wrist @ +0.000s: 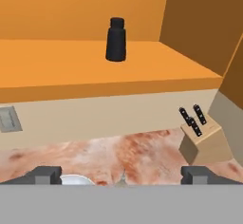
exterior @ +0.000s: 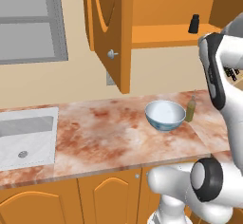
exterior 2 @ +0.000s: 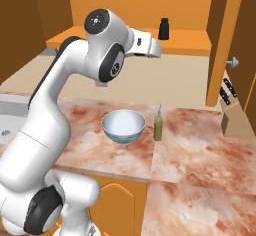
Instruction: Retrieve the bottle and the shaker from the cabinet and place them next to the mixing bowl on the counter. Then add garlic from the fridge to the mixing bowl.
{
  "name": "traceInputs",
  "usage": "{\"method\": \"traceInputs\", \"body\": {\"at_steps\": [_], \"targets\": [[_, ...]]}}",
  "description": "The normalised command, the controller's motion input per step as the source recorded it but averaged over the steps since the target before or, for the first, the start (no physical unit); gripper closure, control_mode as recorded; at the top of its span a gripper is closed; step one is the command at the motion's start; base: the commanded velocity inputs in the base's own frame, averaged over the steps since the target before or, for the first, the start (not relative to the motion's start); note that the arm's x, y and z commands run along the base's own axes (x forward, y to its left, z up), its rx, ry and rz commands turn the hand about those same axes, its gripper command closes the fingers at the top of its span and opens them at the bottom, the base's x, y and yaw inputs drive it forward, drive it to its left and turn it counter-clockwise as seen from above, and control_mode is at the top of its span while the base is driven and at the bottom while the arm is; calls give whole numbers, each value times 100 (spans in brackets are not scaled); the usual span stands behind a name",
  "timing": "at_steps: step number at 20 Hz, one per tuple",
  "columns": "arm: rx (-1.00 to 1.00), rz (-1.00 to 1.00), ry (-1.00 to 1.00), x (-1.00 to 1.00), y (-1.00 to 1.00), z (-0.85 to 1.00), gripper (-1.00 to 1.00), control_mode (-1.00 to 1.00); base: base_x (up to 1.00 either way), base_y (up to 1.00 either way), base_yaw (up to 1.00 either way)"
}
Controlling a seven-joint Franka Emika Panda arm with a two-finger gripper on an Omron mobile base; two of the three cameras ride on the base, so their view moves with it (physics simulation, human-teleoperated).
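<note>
We see the gripper (wrist: pixel 121 175) only as two dark finger tips (wrist: pixel 45 174) at the bottom of the hand view, spread wide apart with nothing between them. In the right base view the hand is raised in front of the cabinet (exterior 2: pixel 140 10), level with its shelf; the fingers themselves we cannot make out there. In the left base view the arm cuts off the counter's right end and part of the cabinet.

Mixing bowl (exterior 2: pixel 123 126) sits on the marbled counter (exterior 2: pixel 200 150), pale blue, inside looks white and bare as far as we can tell. In the hand view only a sliver of its rim shows.

Bottle (exterior 2: pixel 158 125) stands upright just right of the bowl, close beside it, olive-green with a thin neck; touching or not, we cannot tell.

Shaker (wrist: pixel 116 40) stands upright on the open cabinet shelf, above and behind the bowl, dark, squat with a narrower cap. Nothing else sits on that shelf.

Knife block (exterior 2: pixel 235 117) is on the counter well right of the bowl, dark handles sticking out. Sink (exterior: pixel 26 137) lies well left of the bowl, partly cut off.
</note>
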Motion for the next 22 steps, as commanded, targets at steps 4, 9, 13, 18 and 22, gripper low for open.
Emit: {"method": "traceInputs", "body": {"at_steps": [4,9,13,18,22], "targets": [[1,-3,-10,3,8,51,-100,-100,0,0,0],[2,0,-6,17,13,29,-100,-100,0,0,0],[0,0,0,26,5,2,-100,-100,0,0,0],[1,0,0,27,-1,0,-100,-100,0,0,0],[1,0,0,40,0,0,-100,-100,0,0,0]]}}
